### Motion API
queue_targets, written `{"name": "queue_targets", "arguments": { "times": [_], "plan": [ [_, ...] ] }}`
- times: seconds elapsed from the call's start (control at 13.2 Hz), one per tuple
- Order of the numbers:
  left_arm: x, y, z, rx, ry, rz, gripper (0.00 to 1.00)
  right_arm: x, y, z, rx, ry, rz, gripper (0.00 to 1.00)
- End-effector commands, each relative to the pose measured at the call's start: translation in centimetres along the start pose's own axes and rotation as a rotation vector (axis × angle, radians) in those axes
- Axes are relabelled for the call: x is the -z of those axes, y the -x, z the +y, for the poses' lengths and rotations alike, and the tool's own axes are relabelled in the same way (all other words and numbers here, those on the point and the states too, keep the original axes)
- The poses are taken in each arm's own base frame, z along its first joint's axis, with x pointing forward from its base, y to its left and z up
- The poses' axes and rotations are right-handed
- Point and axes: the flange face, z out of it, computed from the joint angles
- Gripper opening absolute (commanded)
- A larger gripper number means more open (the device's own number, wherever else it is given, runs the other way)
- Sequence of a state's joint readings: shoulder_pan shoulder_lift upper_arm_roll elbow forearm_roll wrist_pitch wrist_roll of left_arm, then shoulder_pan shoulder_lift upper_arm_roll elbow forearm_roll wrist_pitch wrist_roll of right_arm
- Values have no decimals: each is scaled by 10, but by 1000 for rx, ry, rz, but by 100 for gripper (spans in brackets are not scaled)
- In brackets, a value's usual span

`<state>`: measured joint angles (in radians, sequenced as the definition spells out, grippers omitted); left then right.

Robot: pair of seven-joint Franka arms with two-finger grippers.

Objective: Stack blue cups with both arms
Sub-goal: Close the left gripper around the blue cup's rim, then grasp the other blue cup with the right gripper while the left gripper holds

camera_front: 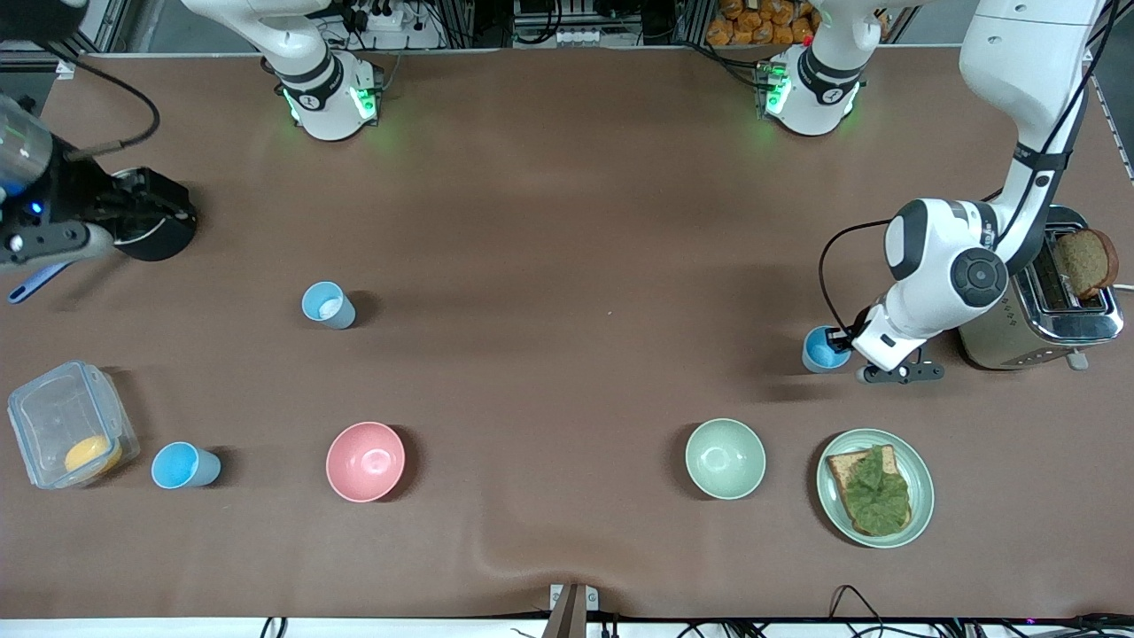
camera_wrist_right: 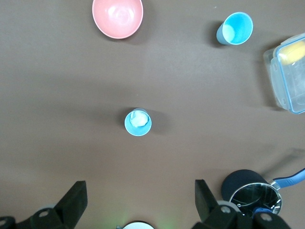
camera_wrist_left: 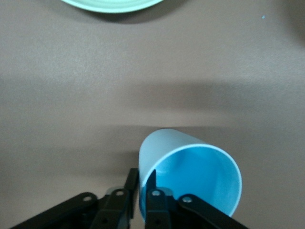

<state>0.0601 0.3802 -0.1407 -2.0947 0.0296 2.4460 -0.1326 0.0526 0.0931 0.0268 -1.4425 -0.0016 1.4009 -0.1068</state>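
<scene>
Three blue cups show. One cup point(camera_front: 824, 348) stands beside the toaster at the left arm's end; my left gripper point(camera_front: 849, 341) is closing on its rim. In the left wrist view one finger point(camera_wrist_left: 132, 183) is outside the cup point(camera_wrist_left: 190, 174) and the other is inside it. A second cup point(camera_front: 328, 305) with something white inside stands toward the right arm's end and shows in the right wrist view point(camera_wrist_right: 138, 122). A third cup point(camera_front: 184, 465) stands nearer the front camera, beside a clear container, and also shows there point(camera_wrist_right: 236, 28). My right gripper point(camera_wrist_right: 140, 198) is open and empty, high above the table near the black pot.
A pink bowl point(camera_front: 365, 461) and a pale green bowl point(camera_front: 725, 458) stand near the front edge. A green plate point(camera_front: 921, 470) holds toast with lettuce. A toaster point(camera_front: 1045, 301) holds bread. A clear container point(camera_front: 53, 416) and a black pot point(camera_front: 151, 226) are at the right arm's end.
</scene>
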Motion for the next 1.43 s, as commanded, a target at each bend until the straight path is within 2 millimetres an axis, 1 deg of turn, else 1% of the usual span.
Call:
{"name": "queue_targets", "arguments": {
  "times": [0.0, 0.08, 0.15, 0.23, 0.3, 0.38, 0.45, 0.53, 0.6, 0.68, 0.75, 0.83, 0.91, 0.98, 1.06, 1.13, 1.21, 1.28, 1.36],
  "plan": [
    [26, -4, 2, 4, -10, 47, 0, -6, -7, -2, 20, 2, -11, 100],
    [40, -7, 4, -4, -9, 70, 0, -13, -13, -3, 16, 2, -25, 100],
    [52, -7, 10, -11, -10, 73, 0, -19, -17, 4, 15, -17, -29, 100],
    [71, -10, 16, -20, -12, 75, 0, -25, -20, 9, 4, -26, -39, 100],
    [88, -12, 24, -30, -13, 74, 0, -36, -27, 6, 15, -19, -58, 100],
    [108, -13, 34, -42, -12, 71, 0, -37, -29, 6, 16, -16, -60, 100],
    [134, -15, 39, -52, -16, 73, 0, -38, -30, 8, 11, -22, -58, 100],
    [159, -17, 41, -51, -19, 70, 0, -42, -34, 6, 17, -11, -62, 100],
    [183, -17, 49, -55, -15, 63, 0, -55, -39, 3, 14, -15, -88, 100],
    [204, -18, 61, -61, -12, 57, 0, -60, -41, 5, 20, -21, -100, 100],
    [221, -18, 67, -41, -14, 48, 0, -72, -46, 5, 19, -23, -121, 100],
    [228, -16, 73, -33, -15, 35, 0, -84, -51, 7, 19, -27, -145, 100],
    [230, -14, 80, -46, -17, 32, 0, -94, -53, 4, 20, -28, -165, 100],
    [234, -15, 82, -48, -16, 40, 0, -108, -52, -2, 25, -33, -174, 100],
    [238, -16, 84, -51, -15, 49, 0, -121, -48, -16, 39, -20, -141, 100],
    [244, -18, 86, -55, -10, 61, 0, -131, -43, -16, 35, -19, -117, 100],
    [246, -16, 88, -60, -11, 61, 0, -145, -41, -10, 26, -25, -113, 100],
    [247, -15, 91, -64, -10, 52, 0, -158, -32, -7, 17, -24, -104, 100],
    [250, -16, 92, -63, -9, 56, 0, -174, -18, -7, 15, -20, -73, 100]
  ]
}}
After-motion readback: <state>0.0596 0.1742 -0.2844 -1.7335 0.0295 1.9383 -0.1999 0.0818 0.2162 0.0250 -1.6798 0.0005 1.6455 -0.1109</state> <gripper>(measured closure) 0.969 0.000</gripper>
